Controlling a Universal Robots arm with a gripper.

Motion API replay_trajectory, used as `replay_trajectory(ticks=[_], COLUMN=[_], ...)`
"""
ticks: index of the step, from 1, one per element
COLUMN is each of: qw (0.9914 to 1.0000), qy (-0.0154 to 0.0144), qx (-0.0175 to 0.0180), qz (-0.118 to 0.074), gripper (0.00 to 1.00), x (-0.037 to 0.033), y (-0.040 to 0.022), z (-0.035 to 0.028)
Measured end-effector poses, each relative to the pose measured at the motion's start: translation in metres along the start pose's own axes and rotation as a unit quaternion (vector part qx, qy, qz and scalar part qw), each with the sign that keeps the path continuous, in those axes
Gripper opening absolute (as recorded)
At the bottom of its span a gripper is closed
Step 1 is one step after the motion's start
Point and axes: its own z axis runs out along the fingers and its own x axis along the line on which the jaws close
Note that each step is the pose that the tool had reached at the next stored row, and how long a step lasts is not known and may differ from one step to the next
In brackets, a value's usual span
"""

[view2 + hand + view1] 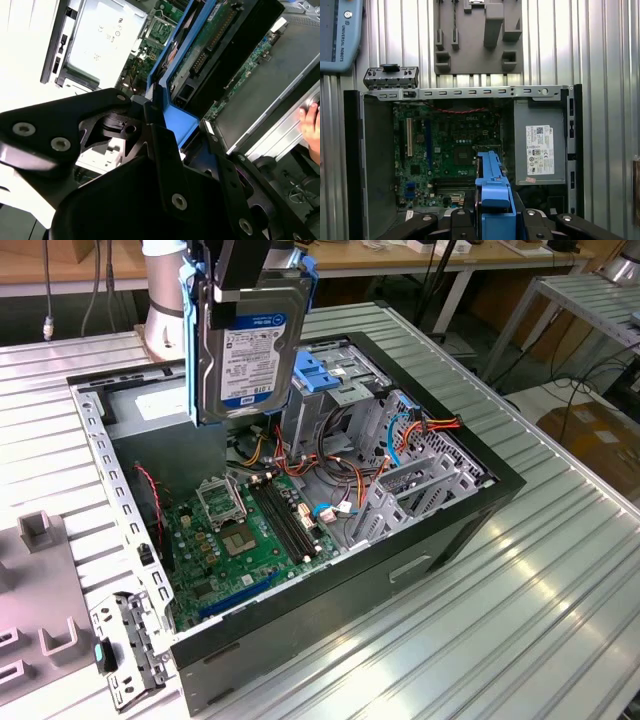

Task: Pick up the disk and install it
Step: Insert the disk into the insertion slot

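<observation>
The pincer [250, 282] is clamped on the top edge of the disk [248, 355], holding it upright, label toward the exterior view, in the air above the open computer case [450, 530] on the ribbed worktop [530, 630]. Pick-up looks complete and the carry is in hand: the drive hangs just to the exterior view's left of the drive cage [335, 390], not yet seated. Installing it would likely call for squaring its blue rails [189, 350] with the cage's bay.
</observation>
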Motion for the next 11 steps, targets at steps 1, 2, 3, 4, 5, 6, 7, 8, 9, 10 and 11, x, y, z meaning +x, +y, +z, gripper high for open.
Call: replay_trajectory(ticks=[1,2,3,4,5,6,7,8,9,10,11], qw=[1.0,1.0,1.0,1.0,1.0,1.0,1.0,1.0,1.0,1.0,1.0], qy=[0.0,0.0,0.0,0.0,0.0,0.0,0.0,0.0,0.0,0.0,0.0], qx=[0.0,0.0,0.0,0.0,0.0,0.0,0.0,0.0,0.0,0.0,0.0], qz=[0.0,0.0,0.0,0.0,0.0,0.0,0.0,0.0,0.0,0.0,0.0], gripper=[0.37,0.37,0.37,0.37,0.37,0.37,0.37,0.37,0.37,0.37,0.37], x=[0.0008,0.0014,0.0019,0.0026,0.0032,0.0041,0.0046,0.0054,0.0059,0.0064,0.0073], y=[0.0,0.0,-0.0001,-0.0001,-0.0001,-0.0001,-0.0002,-0.0002,-0.0002,-0.0002,-0.0003], z=[0.0,0.0,0.0001,0.0001,0.0001,0.0001,0.0001,0.0001,0.0001,0.0001,0.0002])
